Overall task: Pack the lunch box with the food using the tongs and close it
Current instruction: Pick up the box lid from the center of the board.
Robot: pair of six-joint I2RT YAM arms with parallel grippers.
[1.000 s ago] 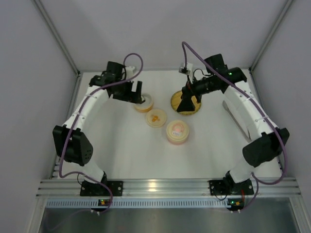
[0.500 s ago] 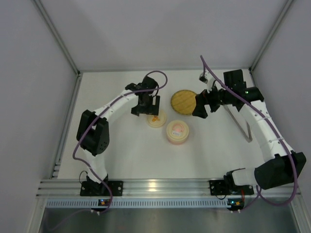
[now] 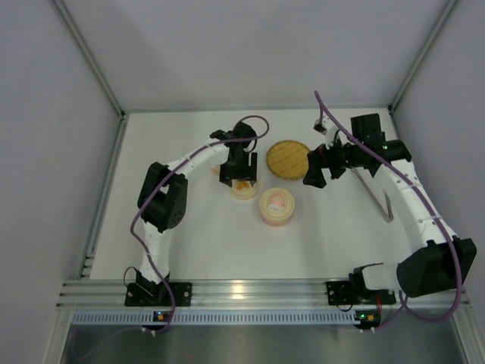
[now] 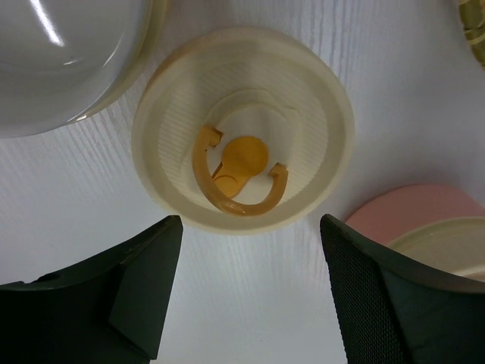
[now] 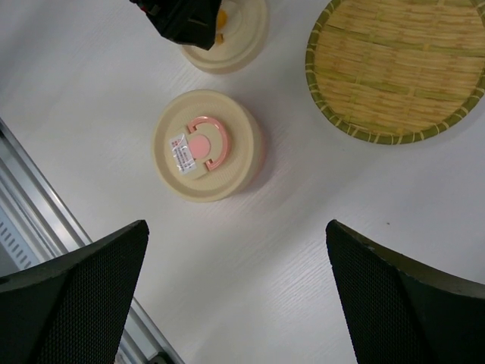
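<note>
The lunch box lies in round parts. A cream lid with an orange ring handle is flat on the table. Beside it stands an open bowl with a shiny inside. A closed pink-based container stands nearer the front. My left gripper hovers open over the near edge of the orange-handled lid, holding nothing. My right gripper is open and empty, high above the table between the woven plate and the tongs, which lie on the right. No food shows.
The woven plate is bare. Aluminium rails run along the near edge, and grey walls close in the back and sides. The pink container's edge sits just right of my left fingers.
My left arm swung right from the open bowl to above the orange-handled lid, and its jaws narrowed a little. My right arm drew back right off the woven plate, then barely moved.
</note>
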